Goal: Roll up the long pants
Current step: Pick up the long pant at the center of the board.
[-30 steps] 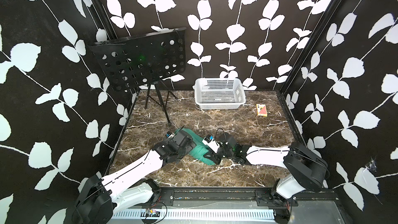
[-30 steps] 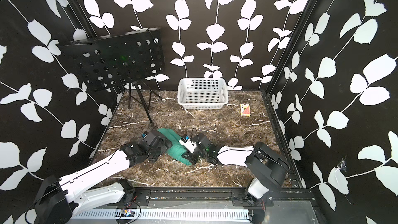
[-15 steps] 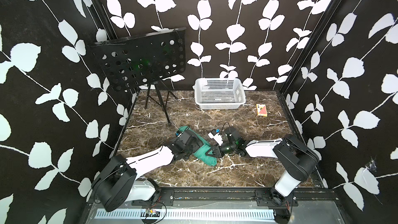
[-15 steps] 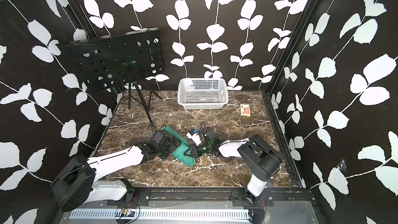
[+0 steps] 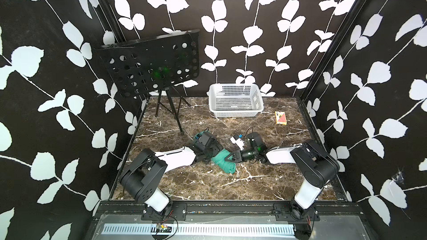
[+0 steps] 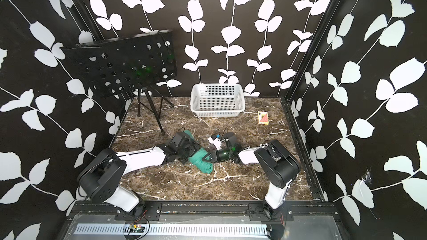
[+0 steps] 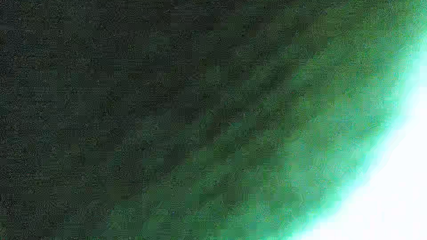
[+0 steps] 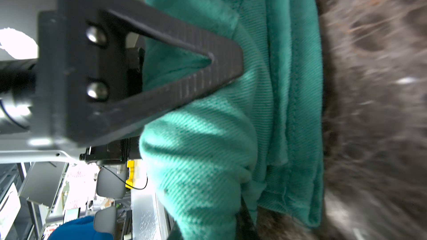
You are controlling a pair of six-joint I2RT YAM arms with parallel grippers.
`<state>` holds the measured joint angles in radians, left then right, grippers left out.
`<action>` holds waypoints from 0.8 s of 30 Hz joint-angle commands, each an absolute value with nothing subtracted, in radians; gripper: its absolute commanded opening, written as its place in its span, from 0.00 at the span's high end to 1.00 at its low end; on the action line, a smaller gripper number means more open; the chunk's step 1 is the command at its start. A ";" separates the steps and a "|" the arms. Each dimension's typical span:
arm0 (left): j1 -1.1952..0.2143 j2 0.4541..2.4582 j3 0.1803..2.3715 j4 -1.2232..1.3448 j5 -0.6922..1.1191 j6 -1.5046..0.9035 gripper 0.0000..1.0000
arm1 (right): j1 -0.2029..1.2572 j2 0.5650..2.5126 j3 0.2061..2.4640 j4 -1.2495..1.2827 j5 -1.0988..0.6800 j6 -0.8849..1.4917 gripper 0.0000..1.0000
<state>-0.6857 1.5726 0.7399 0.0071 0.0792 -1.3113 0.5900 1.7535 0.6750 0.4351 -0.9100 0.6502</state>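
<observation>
The long pants (image 5: 226,162) lie as a teal-green roll in the middle of the marble table in both top views (image 6: 201,160). My left gripper (image 5: 211,153) lies low over the roll's left side, its fingers hidden under the wrist. Dark green cloth (image 7: 208,111) fills the left wrist view, right against the lens. From the right, my right gripper (image 5: 231,158) meets the roll. In the right wrist view one black finger (image 8: 189,70) presses on the pants (image 8: 208,146). A sliver of the other finger (image 8: 246,220) shows past a bulging fold, which is held between them.
A white basket (image 5: 235,100) stands at the back of the table. The black perforated music stand (image 5: 150,65) on its tripod (image 5: 173,114) is at the back left. A small card box (image 5: 280,118) lies at the back right. Black walls close in the table (image 5: 208,185).
Both arms have folded, their elbows now raised near the front edge. The left gripper has slid right and further over the roll. The roll has shifted slightly right, and the right gripper has moved a little right and back.
</observation>
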 commanded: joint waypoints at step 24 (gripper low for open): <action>-0.608 1.112 0.698 -0.505 -0.182 -1.550 0.68 | 0.578 1.704 1.336 -0.275 -0.080 -0.396 0.24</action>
